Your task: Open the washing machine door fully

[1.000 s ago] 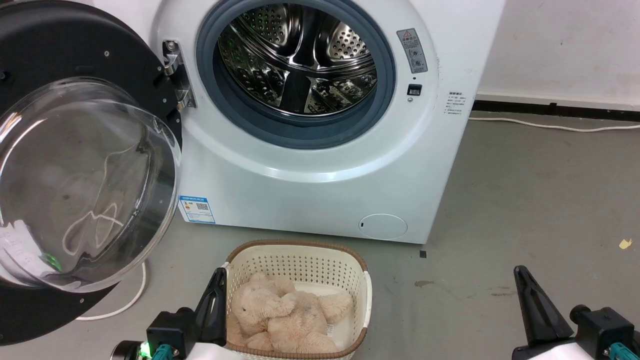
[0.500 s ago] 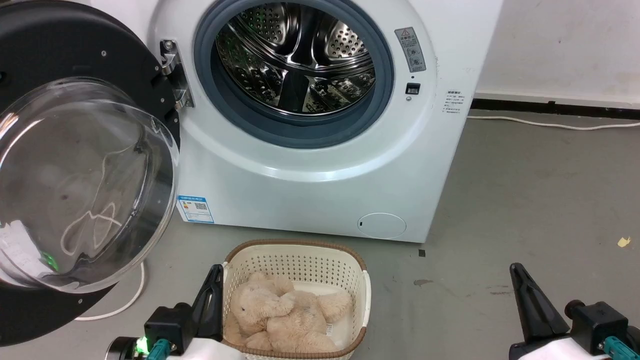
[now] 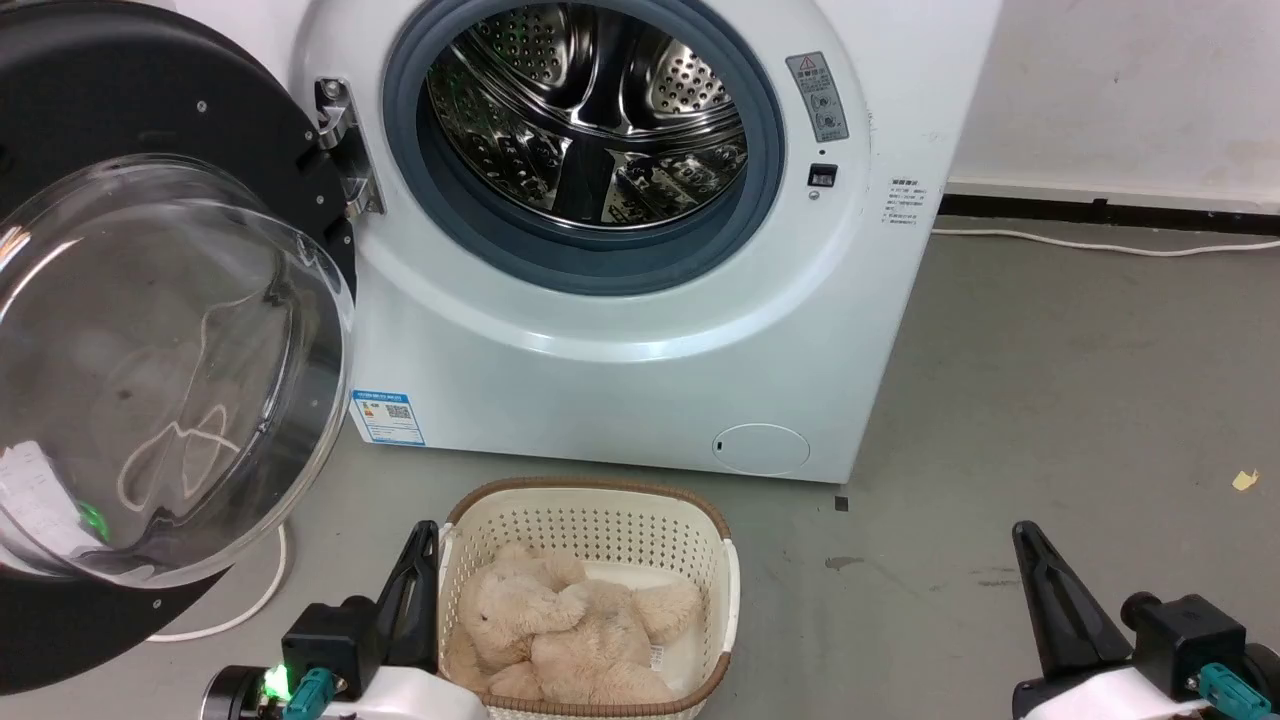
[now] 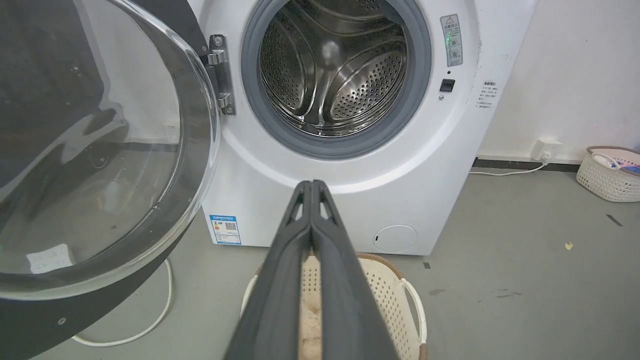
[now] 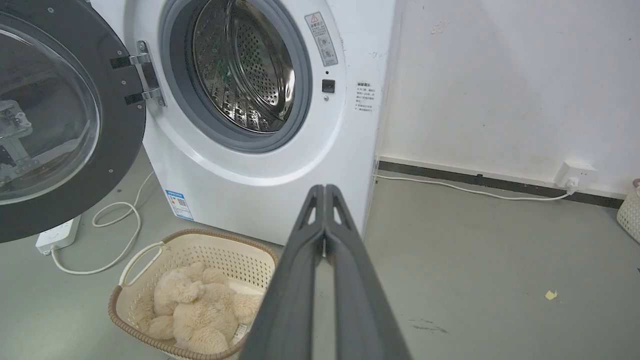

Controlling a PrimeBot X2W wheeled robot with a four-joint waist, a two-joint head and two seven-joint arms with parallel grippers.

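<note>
- Clearly, our left gripper (image 4: 312,184) and right gripper (image 5: 325,187) are pinched closed, empty.
- Nudging the door (image 3: 120,90) could swing it back; the basket (image 3: 590,488) beside our left gripper could tip.

The washing machine (image 3: 620,380) is placed on the floor (image 3: 1050,400) ahead of both end effectors, with a wall (image 3: 1120,80) behind it. Its drum (image 3: 590,110) is found beyond the left end effector (image 3: 420,560), a little to the right, and ahead-left of the right end effector (image 3: 1030,560). The washing machine door (image 3: 130,100) is swung out on a hinge (image 3: 340,140) at the drum's left, to the left of the left end effector. A basket (image 3: 590,487) is set on the floor just to the right of the left end effector, before the machine and well left of the right end effector; a plush toy (image 3: 570,630) is laid in it. A cable (image 3: 283,560) is laid on the floor below the door, left of the left end effector.
</note>
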